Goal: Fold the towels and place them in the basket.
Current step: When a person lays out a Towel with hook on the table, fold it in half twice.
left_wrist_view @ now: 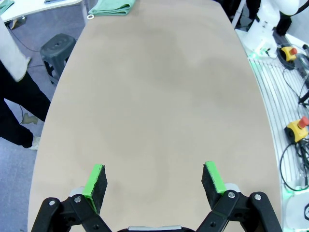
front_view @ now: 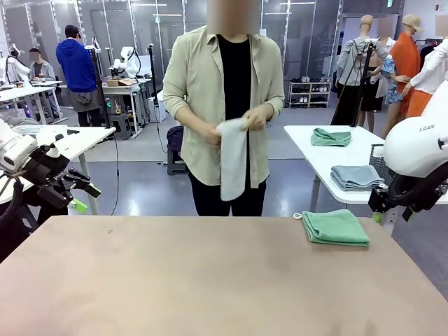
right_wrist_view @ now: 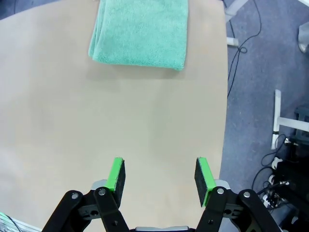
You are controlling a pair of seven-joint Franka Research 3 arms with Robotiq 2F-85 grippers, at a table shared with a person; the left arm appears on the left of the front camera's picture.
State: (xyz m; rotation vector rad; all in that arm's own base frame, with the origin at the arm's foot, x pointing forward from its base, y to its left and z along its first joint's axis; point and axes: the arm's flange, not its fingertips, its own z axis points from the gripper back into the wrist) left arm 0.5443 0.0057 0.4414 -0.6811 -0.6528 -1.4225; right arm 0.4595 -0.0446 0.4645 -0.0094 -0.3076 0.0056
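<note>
A folded sea green towel (front_view: 336, 227) (right_wrist_view: 140, 31) (left_wrist_view: 112, 7) lies at the table's far right. At the far side, a person's hands hold a cream-white towel (front_view: 232, 161) that hangs down in front of them. My left gripper (front_view: 85, 197) (left_wrist_view: 155, 181) hovers open off the table's left edge, with bare tabletop under it. My right gripper (front_view: 390, 217) (right_wrist_view: 160, 175) is open above the right edge, a short way in front of the green towel, with nothing between its fingers. A meshed corner (front_view: 379, 162) peeks out behind my right arm; I cannot tell if it is the basket.
A white side table (front_view: 315, 150) at the back right carries a crumpled green towel (front_view: 330, 137) and a folded grey-blue towel (front_view: 355, 177). The beige tabletop (front_view: 210, 280) spreads wide in front. Cables and a yellow stop button (left_wrist_view: 295, 129) lie beside the table.
</note>
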